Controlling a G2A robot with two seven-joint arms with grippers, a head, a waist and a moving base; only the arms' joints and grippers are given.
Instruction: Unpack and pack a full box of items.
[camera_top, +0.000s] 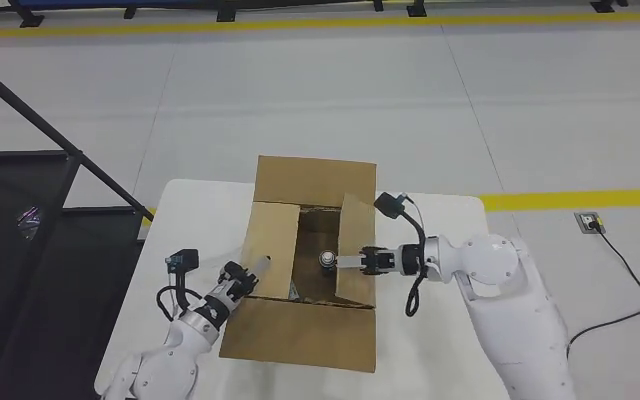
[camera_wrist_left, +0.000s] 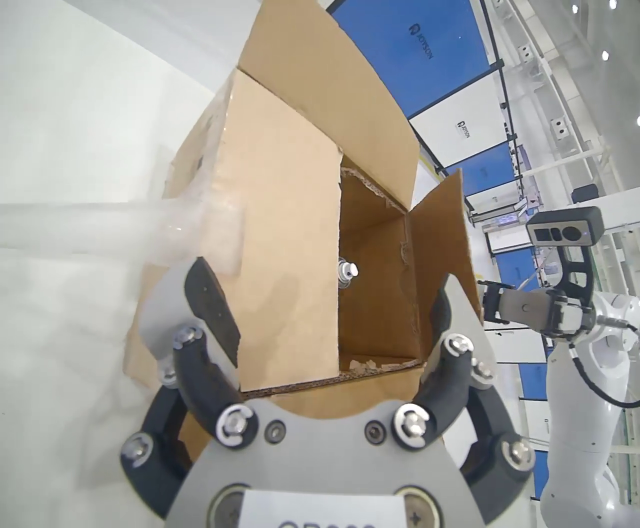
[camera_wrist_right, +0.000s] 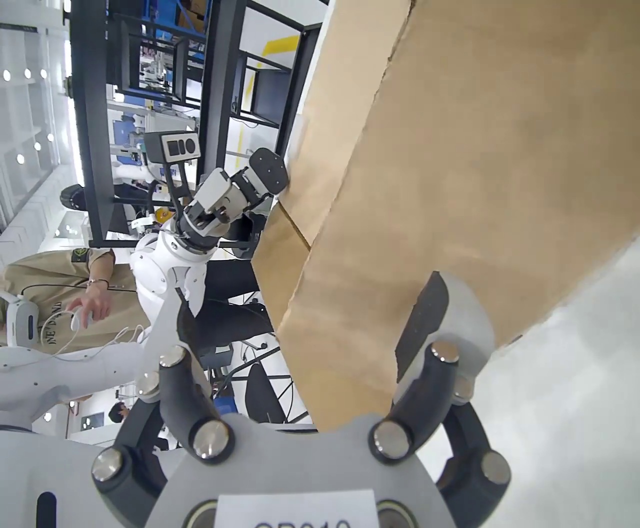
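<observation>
Worktop (camera_top: 190, 215), white, carries one cardboard box (camera_top: 297, 330) at centre frame in the top view, with the far and near flaps open, the left one folded in over the opening and the right one partly folded in. Left claw (camera_top: 248, 272), lower left of that view, is released. In its wrist view the fingers (camera_wrist_left: 210, 305) stand wide apart astride the left flap (camera_top: 268, 250), one pad close to the outer face; contact cannot be confirmed. Inside the box, low and near the middle, a can (camera_top: 326, 259) with a white nozzle stands upright. Other contents cannot be made out. Right claw (camera_top: 350, 262), centre right, is likewise released, its fingers spread either side of the right flap (camera_top: 356, 245), which stands nearly upright. Far flap (camera_top: 315, 180) lies folded back at upper centre. Assessment: the box is being closed, the left flap already folded in and nothing set out on the worktop. The next move, in my judgement, calls for the right claw to fold its flap inward and down over the opening, with the can left in the box.
</observation>
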